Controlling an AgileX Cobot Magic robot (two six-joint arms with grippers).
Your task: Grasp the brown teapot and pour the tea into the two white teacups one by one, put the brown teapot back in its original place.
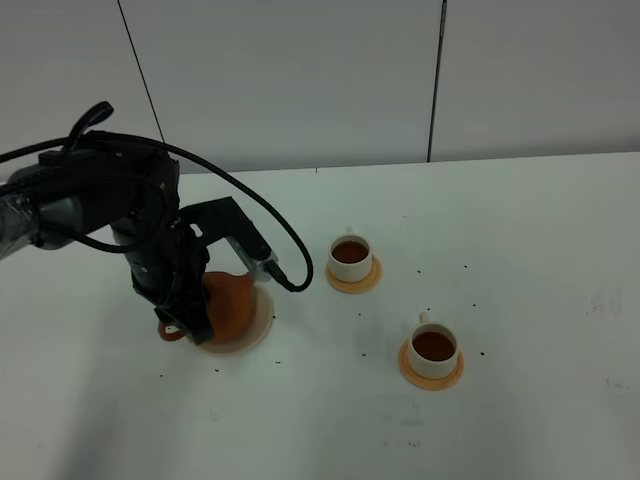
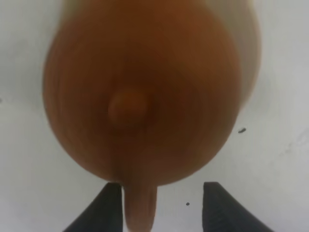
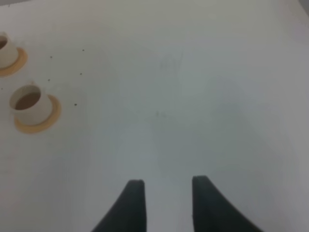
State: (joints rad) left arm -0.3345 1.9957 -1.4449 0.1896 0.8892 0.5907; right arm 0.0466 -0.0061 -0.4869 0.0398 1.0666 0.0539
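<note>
The brown teapot (image 1: 230,303) sits on the beige round coaster (image 1: 263,318) at the left. It fills the left wrist view (image 2: 145,96), blurred. My left gripper (image 1: 180,322) (image 2: 161,208) is open, with the teapot's loop handle (image 2: 140,208) between the jaws; one finger is next to the handle and the other stands apart. Two white teacups (image 1: 350,256) (image 1: 433,347) hold brown tea, and each stands on an orange coaster. Both show in the right wrist view (image 3: 29,102) (image 3: 5,48). My right gripper (image 3: 166,203) is open and empty over bare table, out of the exterior view.
The white table (image 1: 520,250) has small dark specks around the cups. A black cable (image 1: 262,215) loops from the left arm toward the far cup. A pale wall stands behind the table.
</note>
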